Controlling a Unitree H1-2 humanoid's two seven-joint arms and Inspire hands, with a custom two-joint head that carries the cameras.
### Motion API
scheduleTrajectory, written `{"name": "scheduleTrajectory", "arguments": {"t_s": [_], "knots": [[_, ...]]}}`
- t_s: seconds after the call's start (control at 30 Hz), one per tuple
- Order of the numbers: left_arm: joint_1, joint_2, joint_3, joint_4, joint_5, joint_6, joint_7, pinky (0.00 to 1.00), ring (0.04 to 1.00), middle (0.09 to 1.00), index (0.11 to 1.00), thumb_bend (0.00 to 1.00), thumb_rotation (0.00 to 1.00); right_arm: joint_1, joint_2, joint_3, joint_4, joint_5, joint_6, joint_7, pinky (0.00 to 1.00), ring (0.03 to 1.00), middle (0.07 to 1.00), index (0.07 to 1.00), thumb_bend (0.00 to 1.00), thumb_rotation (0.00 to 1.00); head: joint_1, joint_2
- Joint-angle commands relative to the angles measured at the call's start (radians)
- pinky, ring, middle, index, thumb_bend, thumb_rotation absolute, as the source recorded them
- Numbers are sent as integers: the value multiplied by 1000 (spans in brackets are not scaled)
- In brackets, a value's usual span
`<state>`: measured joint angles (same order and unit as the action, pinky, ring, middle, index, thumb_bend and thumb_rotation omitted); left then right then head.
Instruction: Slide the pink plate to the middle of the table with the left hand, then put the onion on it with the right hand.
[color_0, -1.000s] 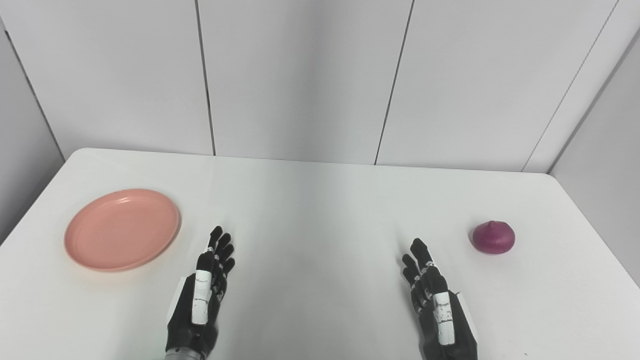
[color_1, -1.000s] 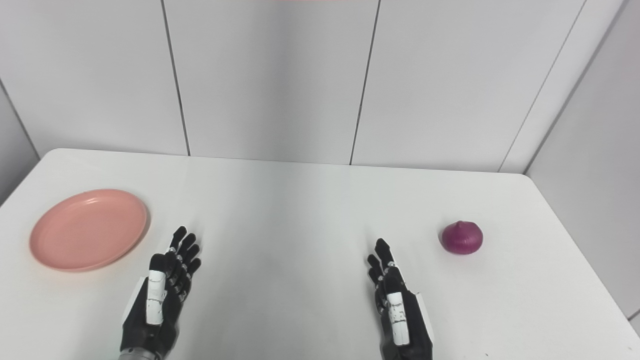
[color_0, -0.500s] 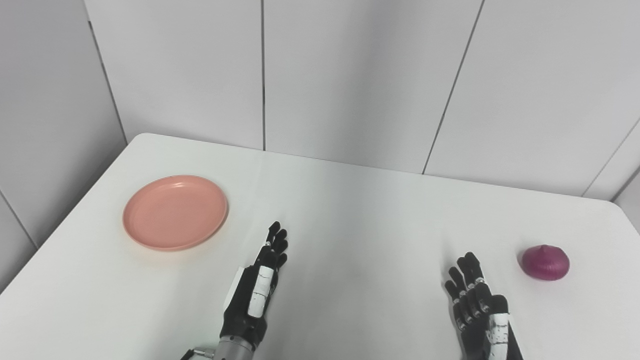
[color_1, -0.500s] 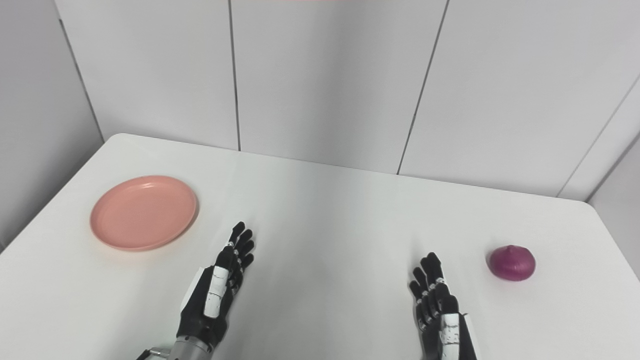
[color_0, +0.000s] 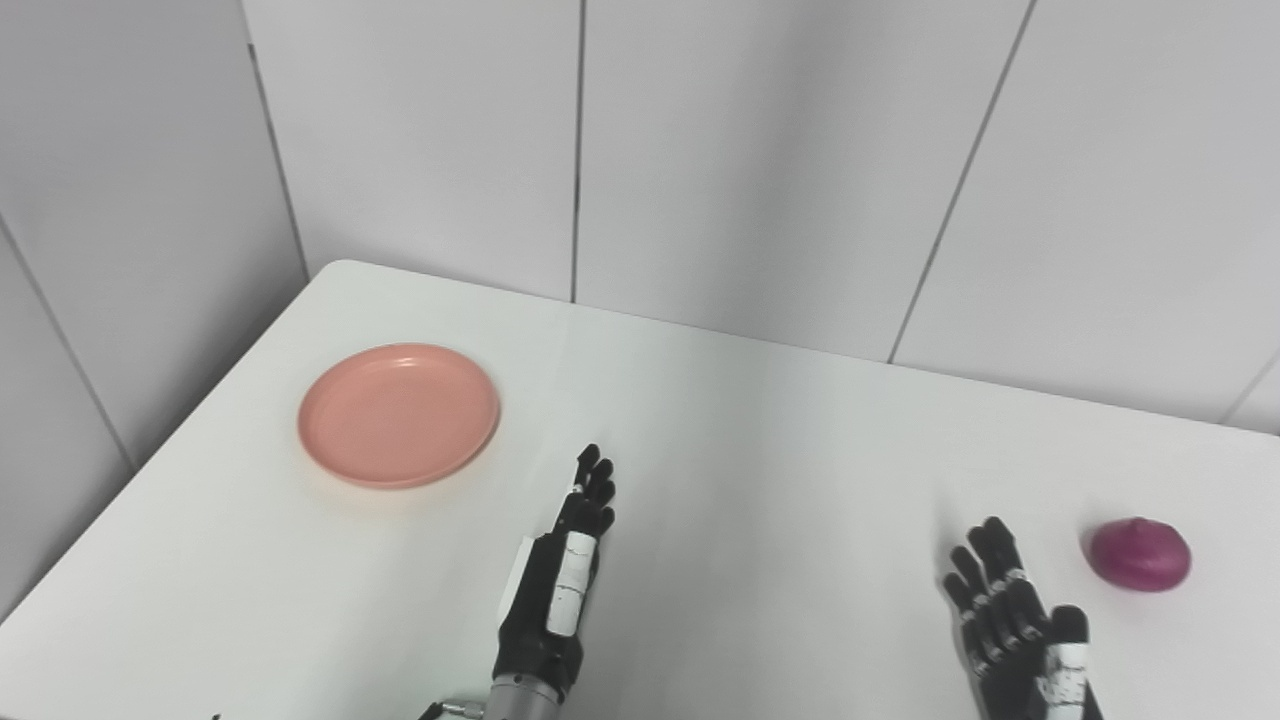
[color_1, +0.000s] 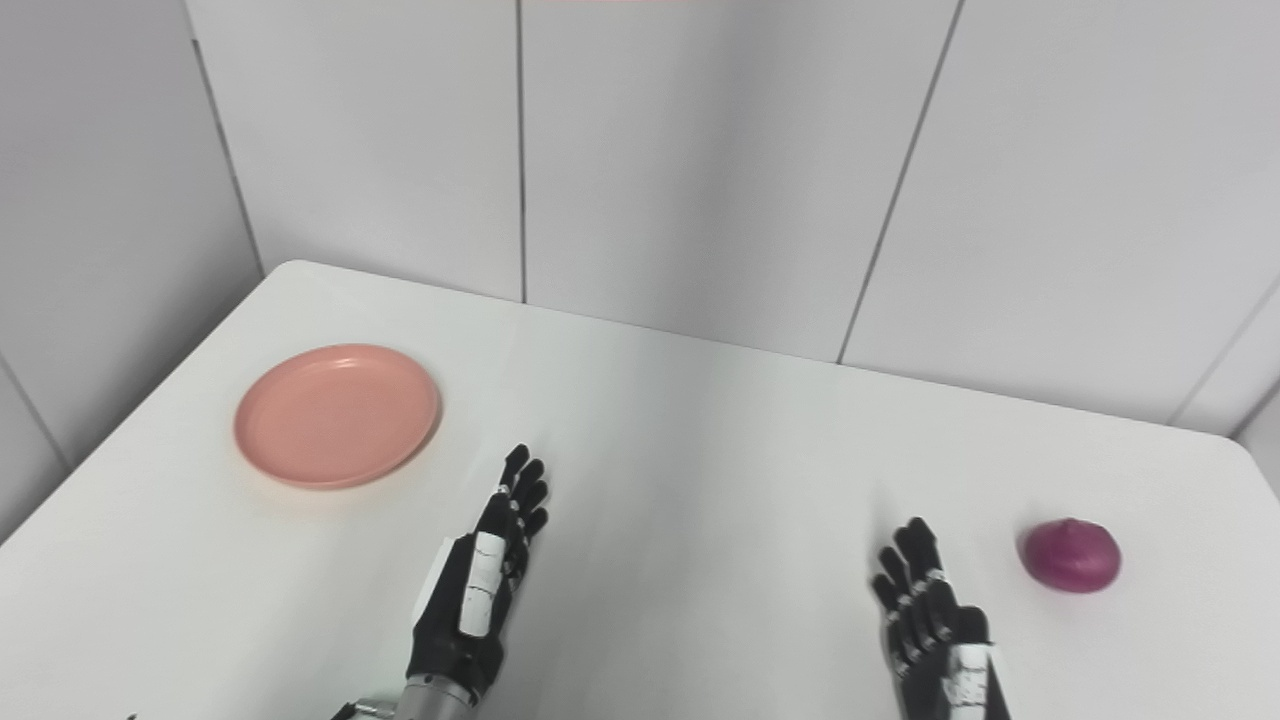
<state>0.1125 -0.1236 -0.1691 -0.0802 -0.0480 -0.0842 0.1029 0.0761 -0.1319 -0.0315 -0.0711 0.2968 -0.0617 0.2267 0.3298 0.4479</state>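
Against the earlier frames we note the whole scene has slid right and tilted lower at its right side in both views; the camera has turned left. The plate and onion keep their places on the counter; we log no move of either.

The pink plate (color_0: 399, 414) sits flat on the white counter (color_0: 760, 430) toward its left side, empty, well apart from both hands. The onion (color_0: 1140, 554), purple, rests near the counter's right side.

The left hand (color_0: 558, 590) lies low over the counter, just right of and nearer to us than the plate, released, fingers (color_0: 594, 480) straight and slightly spread, holding nothing, as before. The right hand (color_1: 935, 620) is likewise released, fingers apart and pointing away from us, just left of the onion without touching it.

Cut off: the right hand's palm and wrist run out at the bottom edge. We cannot tell whether either hand touches the counter surface. Wall panels (color_0: 760, 150) stand behind.
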Motion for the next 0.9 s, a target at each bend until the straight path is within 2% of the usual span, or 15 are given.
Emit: {"name": "scheduleTrajectory", "arguments": {"t_s": [0.0,0.2,0.4,0.63,0.67,0.8,0.87], "knots": [[77,-23,1,51,13,-33,2,1000,1000,999,1000,804,972,77,-15,-16,143,9,-40,29,1000,1000,1000,1000,682,1000,5,-2],[74,-25,13,42,-8,-32,-11,1000,1000,995,1000,773,955,73,-3,-15,151,7,-50,25,1000,1000,1000,1000,600,1000,8,-15],[44,-14,9,-60,-43,26,-40,1000,1000,1000,1000,773,930,68,-3,-9,166,0,-61,30,1000,1000,1000,1000,589,1000,13,-28],[-74,20,43,-195,-100,187,-77,1000,957,962,995,829,931,65,9,-12,168,11,-56,28,1000,1000,1000,1000,590,1000,7,-37],[-112,39,57,-214,-110,220,-86,982,931,935,971,860,910,63,10,-12,171,11,-59,29,1000,1000,1000,1000,589,1000,6,-41],[-233,100,105,-253,-129,308,-110,1000,915,921,965,896,964,57,16,-12,179,5,-67,27,1000,1000,1000,1000,587,1000,5,-47],[-298,147,128,-257,-144,354,-123,999,909,913,965,914,983,55,17,-11,180,3,-69,29,1000,1000,1000,1000,602,1000,2,-47]]}}
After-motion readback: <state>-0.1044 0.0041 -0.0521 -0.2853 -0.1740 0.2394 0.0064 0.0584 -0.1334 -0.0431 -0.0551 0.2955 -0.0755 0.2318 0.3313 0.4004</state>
